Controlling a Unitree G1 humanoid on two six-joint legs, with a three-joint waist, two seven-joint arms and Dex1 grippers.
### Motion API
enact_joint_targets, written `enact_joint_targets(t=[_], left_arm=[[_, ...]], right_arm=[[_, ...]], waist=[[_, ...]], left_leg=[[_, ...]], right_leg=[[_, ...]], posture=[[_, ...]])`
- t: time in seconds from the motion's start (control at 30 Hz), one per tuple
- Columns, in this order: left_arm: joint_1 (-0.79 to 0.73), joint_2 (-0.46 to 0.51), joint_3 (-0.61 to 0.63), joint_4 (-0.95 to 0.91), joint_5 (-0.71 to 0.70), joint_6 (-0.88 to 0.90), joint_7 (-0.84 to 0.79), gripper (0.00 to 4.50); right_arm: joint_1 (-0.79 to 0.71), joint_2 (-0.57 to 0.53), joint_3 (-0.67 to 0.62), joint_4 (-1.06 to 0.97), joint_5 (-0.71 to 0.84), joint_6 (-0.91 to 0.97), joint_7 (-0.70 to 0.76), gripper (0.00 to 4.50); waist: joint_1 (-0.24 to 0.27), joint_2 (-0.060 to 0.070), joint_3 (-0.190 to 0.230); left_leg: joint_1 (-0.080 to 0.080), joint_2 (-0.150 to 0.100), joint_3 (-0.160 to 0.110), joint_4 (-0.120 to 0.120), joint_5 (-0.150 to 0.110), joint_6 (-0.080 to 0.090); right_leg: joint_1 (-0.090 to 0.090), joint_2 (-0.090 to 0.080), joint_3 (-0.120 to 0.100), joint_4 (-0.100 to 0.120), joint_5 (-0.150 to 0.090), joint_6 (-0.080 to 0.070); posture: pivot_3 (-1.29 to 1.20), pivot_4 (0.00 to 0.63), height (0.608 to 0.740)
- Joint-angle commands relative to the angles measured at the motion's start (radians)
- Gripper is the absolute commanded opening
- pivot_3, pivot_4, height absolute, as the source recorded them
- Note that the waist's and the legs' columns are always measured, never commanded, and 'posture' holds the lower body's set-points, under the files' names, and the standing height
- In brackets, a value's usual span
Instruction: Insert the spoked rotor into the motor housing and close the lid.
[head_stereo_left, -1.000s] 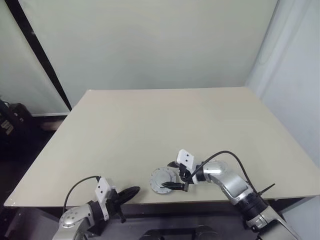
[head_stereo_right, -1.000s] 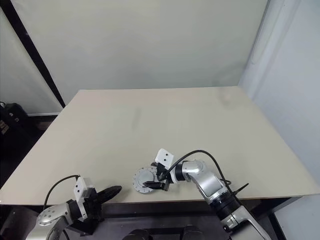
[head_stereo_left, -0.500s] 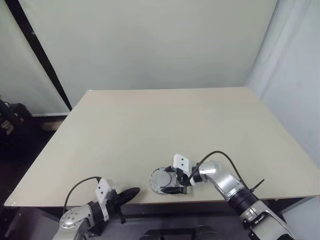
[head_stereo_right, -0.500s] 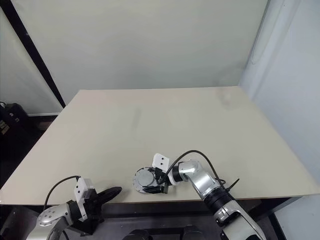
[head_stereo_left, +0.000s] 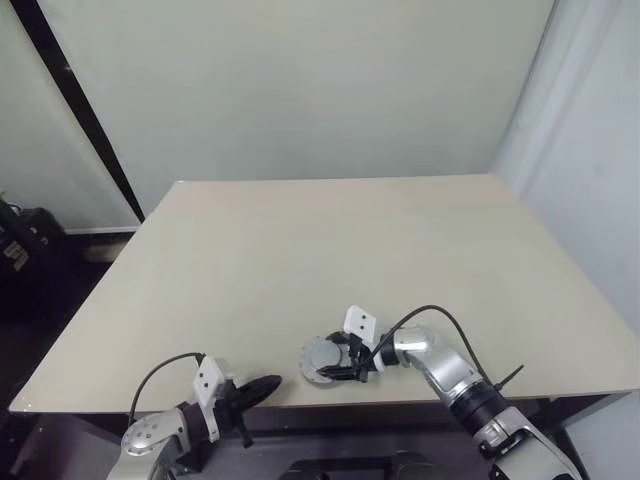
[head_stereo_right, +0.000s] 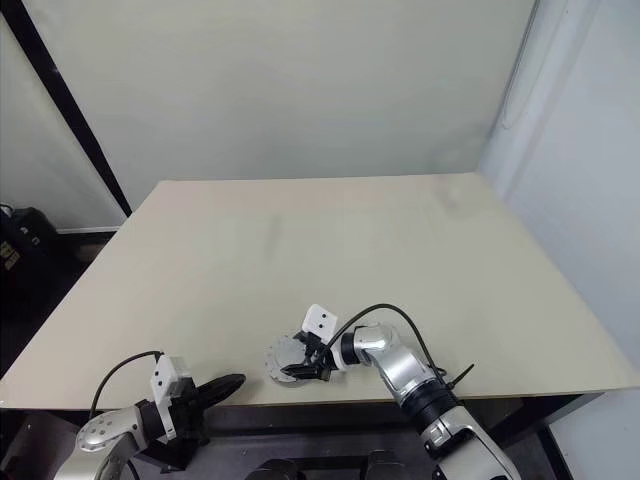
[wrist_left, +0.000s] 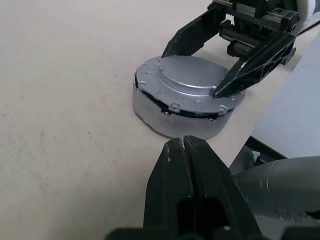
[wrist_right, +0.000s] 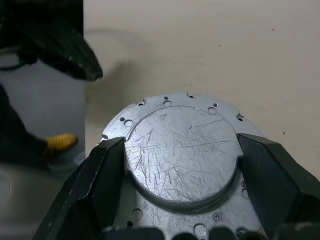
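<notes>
The lid (wrist_left: 187, 82) already sits on the motor housing (wrist_left: 172, 117) near the bench's (head_stereo_left: 320, 250) near edge, a dark seam between them. The right gripper (wrist_right: 182, 165) has its jaws spread around the lid's raised centre, touching either side, likely to seat or align it. The left gripper (wrist_left: 183, 150), just left of the housing, waits with jaws pressed together, holding nothing.

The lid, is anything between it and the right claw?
Nothing visible. The right claw straddles the lid, which sits on the round grey motor housing near the table's front edge; its fingers flank the raised centre. The shut left claw hangs nearby, apart.
</notes>
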Motion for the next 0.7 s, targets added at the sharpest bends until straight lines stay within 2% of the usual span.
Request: enact_joint_targets(t=[0.03,0.7], left_arm=[[-0.014,0.002,-0.006,-0.025,0.002,-0.013,-0.009,0.00],[-0.037,-0.013,-0.008,-0.026,-0.003,-0.002,-0.010,0.00]], right_arm=[[0.003,0.006,-0.026,-0.064,0.004,0.001,-0.031,3.28],[0.068,-0.025,0.055,-0.130,-0.107,-0.005,-0.108,3.28]], waist=[[0.000,0.000,0.000],[0.000,0.000,0.000]], left_leg=[[0.000,0.000,0.000,0.000,0.000,0.000],[0.000,0.000,0.000,0.001,0.000,0.000]], right_leg=[[0.000,0.000,0.000,0.000,0.000,0.000],[0.000,0.000,0.001,0.000,0.000,0.000]], posture=[[0.00,0.000,0.740],[0.00,0.000,0.740]])
